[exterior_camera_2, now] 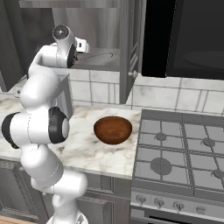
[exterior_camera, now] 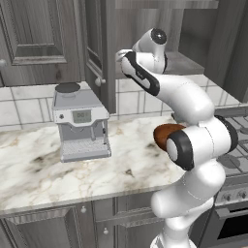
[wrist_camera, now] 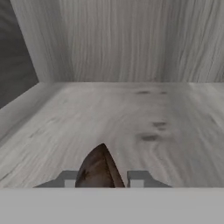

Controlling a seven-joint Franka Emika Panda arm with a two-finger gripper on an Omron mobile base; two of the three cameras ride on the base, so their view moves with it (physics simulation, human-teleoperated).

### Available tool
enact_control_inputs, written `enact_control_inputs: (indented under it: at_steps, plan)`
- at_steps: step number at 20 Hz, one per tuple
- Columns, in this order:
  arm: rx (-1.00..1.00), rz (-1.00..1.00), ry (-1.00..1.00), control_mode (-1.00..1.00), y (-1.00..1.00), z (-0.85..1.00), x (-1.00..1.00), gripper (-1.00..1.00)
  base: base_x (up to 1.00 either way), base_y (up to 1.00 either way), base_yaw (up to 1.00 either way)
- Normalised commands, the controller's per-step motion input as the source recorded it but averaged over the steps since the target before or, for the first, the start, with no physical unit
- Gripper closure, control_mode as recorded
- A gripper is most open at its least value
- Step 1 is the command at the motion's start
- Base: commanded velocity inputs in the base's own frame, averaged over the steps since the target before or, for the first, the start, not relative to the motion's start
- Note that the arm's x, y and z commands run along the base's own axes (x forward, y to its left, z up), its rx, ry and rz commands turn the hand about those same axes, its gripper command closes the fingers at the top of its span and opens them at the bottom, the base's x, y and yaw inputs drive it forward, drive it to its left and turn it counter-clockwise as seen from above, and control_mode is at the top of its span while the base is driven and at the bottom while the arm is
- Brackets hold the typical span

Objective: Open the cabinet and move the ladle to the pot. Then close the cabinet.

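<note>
Ladle (wrist_camera: 99, 170) between fingertips (wrist_camera: 139, 179), inside cabinet (wrist_camera: 131, 48); shelf bare ahead.

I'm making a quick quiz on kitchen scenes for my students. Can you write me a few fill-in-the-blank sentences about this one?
1. The gripper reaches inside the open ____.
2. The brown wooden bowl sits on the marble ____.
3. The grey machine left of the arm on the counter makes ____.
4. To the right of the bowl stands a gas ____.

Missing words: cabinet; counter; coffee; stove
</note>
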Motion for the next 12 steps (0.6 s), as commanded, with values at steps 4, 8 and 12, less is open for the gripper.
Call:
enact_control_inputs:
  at_steps: [4, 8, 12]
  plan:
    - [0.00, 0.00, 0.00, -1.00, 0.00, -0.20, -0.12, 1.00, 0.00, 0.00, 0.00]
    - [0.00, 0.00, 0.00, -1.00, 0.00, -0.05, -0.63, 1.00, 0.00, 0.00, 0.00]
    - [0.00, 0.00, 0.00, -1.00, 0.00, 0.09, -0.98, 1.00, 0.00, 0.00, 0.00]
